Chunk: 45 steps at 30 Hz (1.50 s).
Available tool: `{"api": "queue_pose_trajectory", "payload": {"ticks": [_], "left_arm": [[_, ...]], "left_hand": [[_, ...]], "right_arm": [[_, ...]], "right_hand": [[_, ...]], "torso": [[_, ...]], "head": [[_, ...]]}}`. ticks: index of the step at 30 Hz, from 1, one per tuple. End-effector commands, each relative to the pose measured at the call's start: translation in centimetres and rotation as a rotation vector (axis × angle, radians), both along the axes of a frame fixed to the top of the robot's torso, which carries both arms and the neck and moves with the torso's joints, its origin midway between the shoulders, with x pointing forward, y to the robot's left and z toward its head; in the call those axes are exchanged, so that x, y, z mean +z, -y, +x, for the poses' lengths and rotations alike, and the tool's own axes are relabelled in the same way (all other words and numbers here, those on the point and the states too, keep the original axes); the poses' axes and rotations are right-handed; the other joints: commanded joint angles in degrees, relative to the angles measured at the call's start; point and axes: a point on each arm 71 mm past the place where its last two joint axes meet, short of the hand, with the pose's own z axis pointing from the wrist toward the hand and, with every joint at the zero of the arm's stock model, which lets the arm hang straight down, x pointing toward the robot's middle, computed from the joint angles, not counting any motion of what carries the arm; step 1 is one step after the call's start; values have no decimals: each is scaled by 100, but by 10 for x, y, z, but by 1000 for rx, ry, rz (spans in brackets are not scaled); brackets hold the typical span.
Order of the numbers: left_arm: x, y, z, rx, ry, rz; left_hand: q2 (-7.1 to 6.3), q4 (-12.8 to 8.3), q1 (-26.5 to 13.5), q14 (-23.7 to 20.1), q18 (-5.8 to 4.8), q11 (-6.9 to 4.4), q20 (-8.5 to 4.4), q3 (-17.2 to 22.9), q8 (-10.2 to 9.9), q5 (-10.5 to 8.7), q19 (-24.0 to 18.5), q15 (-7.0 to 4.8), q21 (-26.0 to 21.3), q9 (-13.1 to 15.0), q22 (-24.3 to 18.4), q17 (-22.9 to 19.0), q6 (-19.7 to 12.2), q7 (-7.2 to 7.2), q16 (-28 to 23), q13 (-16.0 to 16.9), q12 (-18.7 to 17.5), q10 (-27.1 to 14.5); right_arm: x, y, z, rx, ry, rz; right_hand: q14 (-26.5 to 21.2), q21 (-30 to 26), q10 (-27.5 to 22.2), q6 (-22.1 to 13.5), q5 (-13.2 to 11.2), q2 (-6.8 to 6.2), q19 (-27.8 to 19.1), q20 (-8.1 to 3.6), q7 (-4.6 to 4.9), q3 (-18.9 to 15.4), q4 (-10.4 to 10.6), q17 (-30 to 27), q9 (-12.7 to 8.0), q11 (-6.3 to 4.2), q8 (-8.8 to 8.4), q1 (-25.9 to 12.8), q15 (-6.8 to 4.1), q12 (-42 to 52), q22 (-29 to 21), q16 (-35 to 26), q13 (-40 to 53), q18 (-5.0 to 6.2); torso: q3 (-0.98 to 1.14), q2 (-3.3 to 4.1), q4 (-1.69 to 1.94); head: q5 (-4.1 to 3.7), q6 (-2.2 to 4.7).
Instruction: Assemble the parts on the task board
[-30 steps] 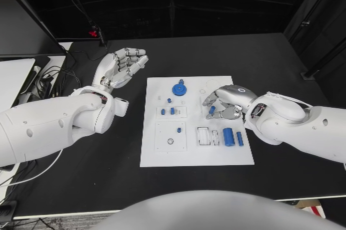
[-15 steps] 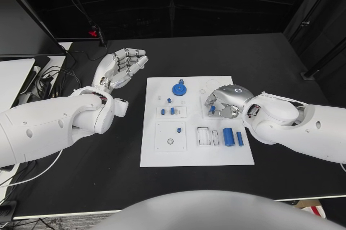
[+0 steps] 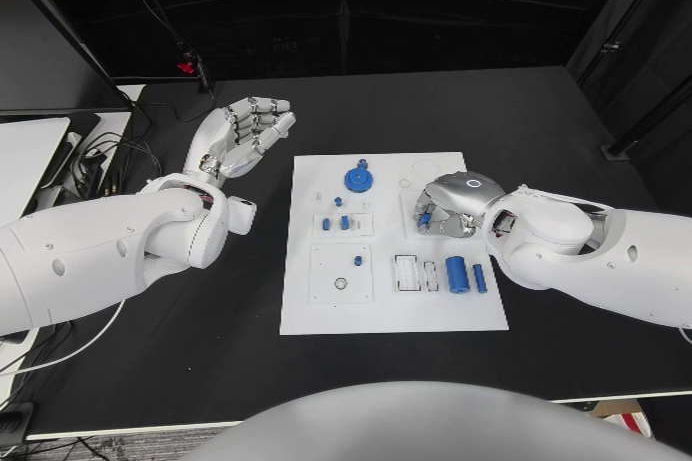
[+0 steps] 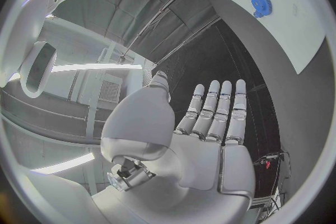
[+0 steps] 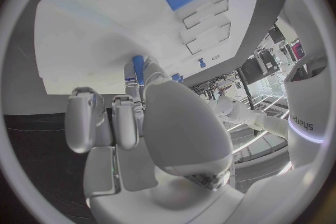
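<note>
2 hazards stand out. First, the right hand [image 3: 454, 206] sits low over the right-centre of the task board [image 3: 392, 316], fingers curled around a small blue peg [image 5: 138, 62] that pokes out past its fingertips in the right wrist view; the hold looks like a fingertip pinch, so the peg could slip or tilt if the hand turns or presses at an angle. Second, the hand hides the spot beneath it in the head view, so a misaligned push could probably jam the peg against the plate or nudge the loose pieces just below it.

The left hand [image 3: 242, 133] hovers over the black table [image 3: 173, 361] in the upper left of the frame, well apart from the board, fingers spread and holding nothing.

Counted in the head view: 1 board, 1 blue gear [image 3: 358, 178] near its upper edge, 1 tiny blue piece [image 3: 338, 201] just below the gear, 2 short blue pins [image 3: 335, 223] side by side at centre-left, 1 large blue cylinder [image 3: 457, 274] and 1 slimmer blue bar [image 3: 479, 277] at lower right, 1 small ring [image 3: 340, 283] at lower left, and 1 peg in the right hand. Other small pale parts are too faint to count.
</note>
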Motion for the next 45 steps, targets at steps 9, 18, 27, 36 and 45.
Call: {"api": "queue_pose_trajectory", "payload": {"ticks": [9,18,27,36,45], "left_arm": [[3,1,-1,-18,33,-11],[3,1,-1,-16,32,-11],[3,2,-1,-20,32,-11],[3,3,-1,-22,32,-12],[3,3,-2,-22,33,-13]], "left_hand": [[70,0,9,-35,-15,-3,-3,-46,29,28,45,7,11,-8,-14,-10,-16,669,46,-5,42,-40],[70,0,9,-35,-15,-3,-3,-46,29,28,45,7,11,-8,-14,-10,-16,669,46,-5,42,-40],[79,-1,18,-38,-15,-3,-4,-53,37,35,45,7,11,-8,-20,-20,-17,668,58,-5,53,-41],[79,-1,18,-38,-15,-3,-4,-53,37,35,45,7,11,-8,-20,-20,-17,668,58,-5,53,-41],[80,0,18,-41,-15,-3,-4,-59,41,35,45,7,11,-8,-24,-24,-19,668,62,-6,57,-43]], "right_arm": [[8,0,-2,45,110,24],[33,2,-14,87,201,187],[54,-18,-17,145,218,354],[48,-67,-20,261,100,382],[32,-104,-31,376,-35,326]], "right_hand": [[444,149,286,269,18,39,129,-128,-95,83,-8,683,50,-104,101,269,-128,-6,1112,76,-48,17],[449,210,293,276,18,33,159,-144,-89,81,5,704,40,-98,82,309,-132,-70,1140,87,-58,0],[453,221,293,266,18,56,165,-149,-74,95,1,722,24,-88,50,363,-128,-145,1147,98,-59,-4],[454,209,295,261,18,76,159,-149,-63,109,1,731,16,-80,32,401,-123,-188,1143,104,-59,-1],[455,182,294,256,18,91,144,-147,-56,115,0,737,11,-73,21,418,-119,-214,1132,107,-59,5]], "torso": [[2,2,4],[-3,-1,3],[-1,6,12],[1,9,8],[-4,3,9]], "head": [[50,0],[111,0],[191,0],[413,0],[546,0]]}}
